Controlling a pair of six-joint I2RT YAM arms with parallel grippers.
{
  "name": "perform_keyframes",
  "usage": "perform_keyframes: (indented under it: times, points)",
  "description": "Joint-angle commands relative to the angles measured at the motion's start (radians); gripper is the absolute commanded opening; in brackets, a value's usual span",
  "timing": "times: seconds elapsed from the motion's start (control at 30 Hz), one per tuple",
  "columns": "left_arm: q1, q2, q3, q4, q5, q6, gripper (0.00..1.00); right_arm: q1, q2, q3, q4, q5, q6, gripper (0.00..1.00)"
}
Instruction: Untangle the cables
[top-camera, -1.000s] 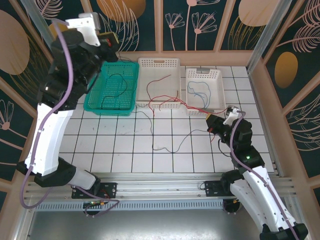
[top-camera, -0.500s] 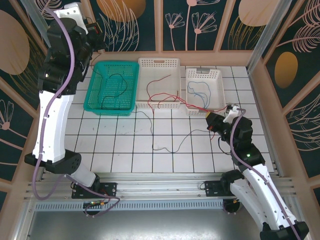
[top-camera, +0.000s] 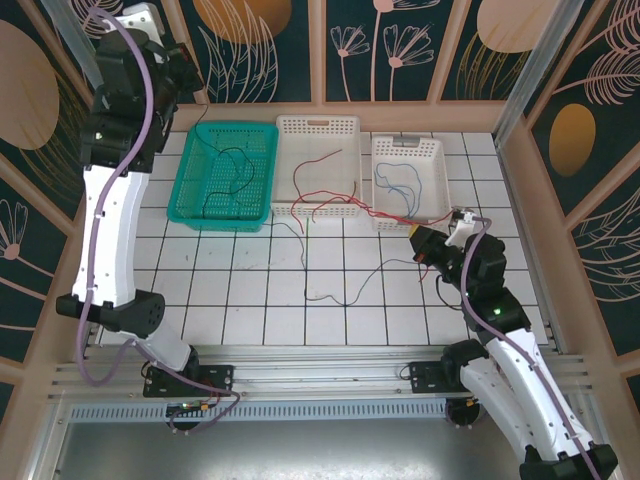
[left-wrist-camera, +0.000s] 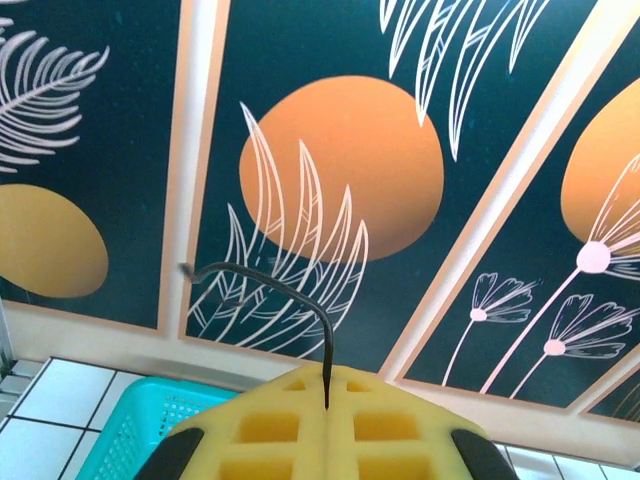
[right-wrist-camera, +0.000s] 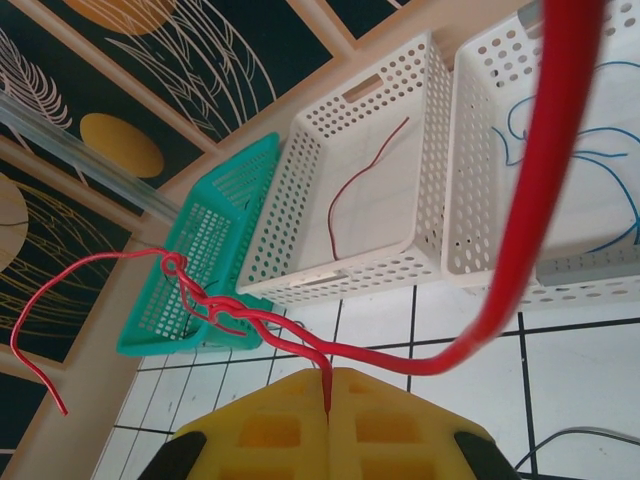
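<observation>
Mid-sorting: left end effector (left-wrist-camera: 327, 398) pinches a black cable (left-wrist-camera: 268, 283) high above the teal basket (top-camera: 216, 222); right end effector (right-wrist-camera: 327, 395) pinches a red cable (right-wrist-camera: 520, 230) low over the worktop (top-camera: 250, 300). Next, probably, the black cable's release into the teal basket.

The left arm (top-camera: 108, 230) stands tall at the far-left corner of the bench (top-camera: 250, 292), its left pincer (left-wrist-camera: 327, 385) pressed closed on a black cable (left-wrist-camera: 268, 284). The right arm (top-camera: 497, 318) crouches low near the right edge, its right pincer (right-wrist-camera: 327, 385) pinching a red cable (right-wrist-camera: 522, 215).

White-and-black arms (top-camera: 105, 240), purple-grey cables (top-camera: 79, 350), yellow grid-moulded fingers (left-wrist-camera: 270, 430).
</observation>
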Motion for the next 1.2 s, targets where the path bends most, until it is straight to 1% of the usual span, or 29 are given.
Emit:
perform_keyframes:
  times: [0.0, 0.2, 0.33, 0.43, 0.7, 0.9, 1.07, 1.17]
  points:
    - [0.008, -0.004, -0.073, 0.072, 0.020, -0.011, 0.00, -0.007, -0.028, 0.025, 0.036, -0.027, -0.019, 0.00]
    - [0.009, -0.061, -0.306, 0.185, 0.018, -0.022, 0.00, -0.008, -0.040, 0.040, 0.019, -0.003, -0.024, 0.00]
    - [0.008, -0.092, -0.490, 0.276, 0.039, -0.040, 0.00, -0.007, -0.035, 0.070, -0.003, 0.047, -0.034, 0.00]
    - [0.008, -0.099, -0.592, 0.325, 0.047, -0.047, 0.00, -0.007, -0.012, 0.105, -0.025, 0.077, -0.048, 0.00]
    - [0.009, -0.076, -0.730, 0.377, 0.066, -0.042, 0.00, -0.005, 0.106, 0.205, -0.089, 0.154, -0.075, 0.00]
    - [0.018, -0.067, -0.843, 0.414, 0.076, -0.037, 0.00, 0.001, 0.196, 0.279, -0.119, 0.188, -0.092, 0.00]
    - [0.034, -0.051, -0.936, 0.450, 0.100, -0.057, 0.00, 0.005, 0.215, 0.298, -0.106, 0.143, -0.093, 0.00]
    - [0.037, -0.018, -0.953, 0.456, 0.110, -0.064, 0.00, 0.012, 0.216, 0.289, -0.086, 0.092, -0.094, 0.00]
